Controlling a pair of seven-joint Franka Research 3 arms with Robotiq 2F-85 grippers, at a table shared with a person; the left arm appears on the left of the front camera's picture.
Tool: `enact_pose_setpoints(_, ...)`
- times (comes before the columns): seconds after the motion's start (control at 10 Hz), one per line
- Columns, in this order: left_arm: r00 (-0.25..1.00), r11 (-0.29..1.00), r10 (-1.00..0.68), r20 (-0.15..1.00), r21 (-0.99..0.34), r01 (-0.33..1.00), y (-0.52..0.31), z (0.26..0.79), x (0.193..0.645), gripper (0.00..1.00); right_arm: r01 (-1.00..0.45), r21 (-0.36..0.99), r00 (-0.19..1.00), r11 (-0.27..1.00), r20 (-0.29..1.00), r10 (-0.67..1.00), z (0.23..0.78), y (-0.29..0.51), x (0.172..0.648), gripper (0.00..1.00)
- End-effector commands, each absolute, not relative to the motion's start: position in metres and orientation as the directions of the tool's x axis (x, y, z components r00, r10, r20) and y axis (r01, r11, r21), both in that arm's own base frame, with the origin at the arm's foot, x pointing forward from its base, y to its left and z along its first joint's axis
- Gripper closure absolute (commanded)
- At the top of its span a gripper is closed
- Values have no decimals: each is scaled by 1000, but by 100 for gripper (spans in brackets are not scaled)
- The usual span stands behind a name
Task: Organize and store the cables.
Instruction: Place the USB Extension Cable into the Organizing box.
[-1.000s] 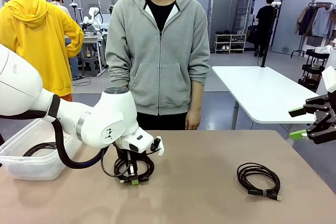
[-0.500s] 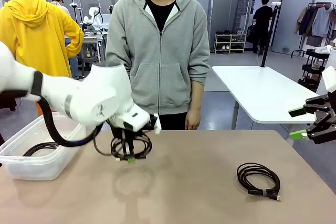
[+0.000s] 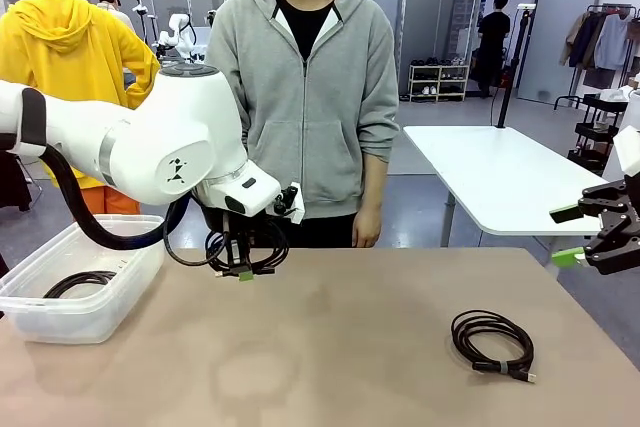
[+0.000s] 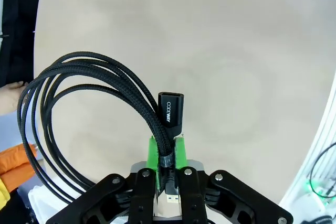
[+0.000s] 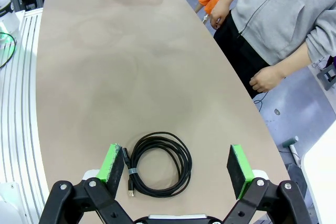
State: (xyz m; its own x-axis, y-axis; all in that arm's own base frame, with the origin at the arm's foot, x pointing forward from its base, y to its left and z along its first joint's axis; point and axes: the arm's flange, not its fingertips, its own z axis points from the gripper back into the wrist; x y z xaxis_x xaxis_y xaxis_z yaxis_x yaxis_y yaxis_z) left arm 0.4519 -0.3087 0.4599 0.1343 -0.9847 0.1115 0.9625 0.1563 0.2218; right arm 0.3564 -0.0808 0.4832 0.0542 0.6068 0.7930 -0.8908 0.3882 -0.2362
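One coil (image 3: 250, 247) hangs pinched in the left gripper (image 3: 243, 273), centre-left, probably lifted for the bin (image 3: 70, 322); the right gripper (image 3: 566, 236) waits spread near the bench's (image 3: 350, 347) second coil (image 3: 492, 342).

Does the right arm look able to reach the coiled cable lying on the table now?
Probably yes: the right gripper is open and faces the coiled cable, nothing between, bare table around it.

Black braided cable (image 4: 139, 100) in left claw (image 4: 167, 148), green pads (image 4: 151, 150), plain tan bench (image 3: 350, 347), second black cable (image 5: 185, 163) under right claw (image 5: 174, 157).
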Motion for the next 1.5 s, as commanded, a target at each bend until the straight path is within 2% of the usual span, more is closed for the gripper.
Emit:
enact_pose_setpoints(0.0,145,170,-982,121,230,958,-308,458,454,100,-890,-240,44,387,800,599,485,-80,357,0)
enact_pose_setpoints(0.1,145,170,-982,121,230,958,-308,458,454,100,-890,-240,44,387,800,599,485,-80,357,0)
enact_pose_setpoints(0.2,138,159,-984,110,216,963,-308,456,454,86,-890,-240,44,387,800,599,485,-80,357,0)
enact_pose_setpoints(0.3,109,119,-992,70,160,980,-293,471,451,86,-890,-240,44,387,800,599,485,-80,357,0)
enact_pose_setpoints(0.4,68,71,-997,23,159,985,-271,483,447,86,-890,-240,44,387,800,599,485,-80,357,0)
enact_pose_setpoints(0.9,20,38,-992,125,145,989,-147,515,435,86,-890,-240,44,387,800,599,485,-80,357,0)
enact_pose_setpoints(1.4,-14,2,-996,93,172,985,-34,510,460,86,-890,-240,44,387,800,599,485,-80,357,0)
